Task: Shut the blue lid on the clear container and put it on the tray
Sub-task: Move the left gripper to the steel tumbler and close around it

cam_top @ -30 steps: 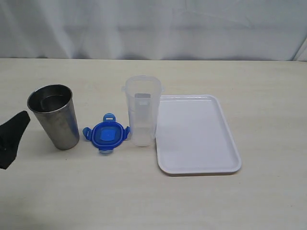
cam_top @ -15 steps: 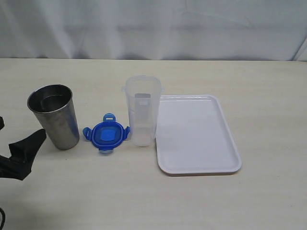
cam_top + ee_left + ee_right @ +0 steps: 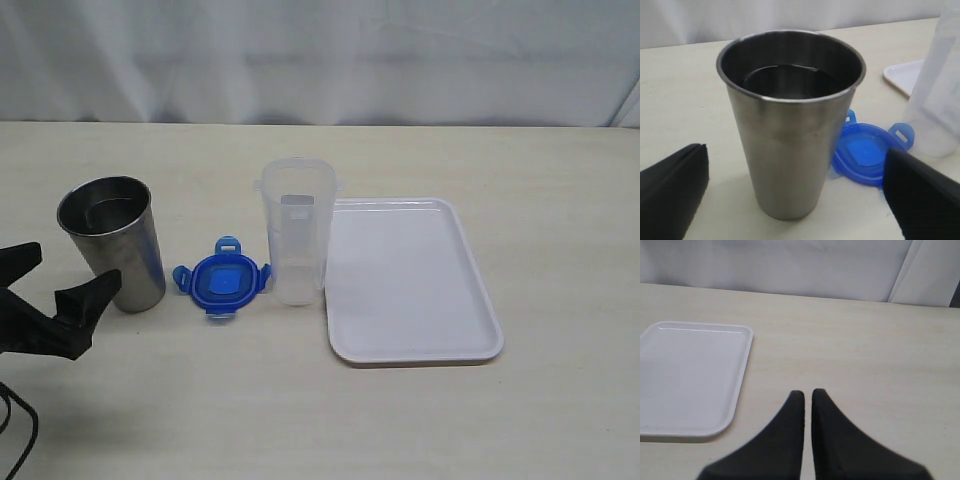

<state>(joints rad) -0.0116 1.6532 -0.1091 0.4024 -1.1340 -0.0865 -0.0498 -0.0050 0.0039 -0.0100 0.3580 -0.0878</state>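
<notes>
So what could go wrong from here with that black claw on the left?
The open left gripper is lined up on the steel cup, which stands between it and the blue lid. It might bump the cup over or grab it instead. The clear container is tall and narrow, so pressing the lid on could tip it.

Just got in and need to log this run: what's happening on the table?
Nothing is held yet. The left gripper, open, hangs beside the steel cup. The blue lid lies on the table between that cup and the clear container, which stands uncovered next to the tray. The right gripper is shut, over the table beside the tray.
</notes>
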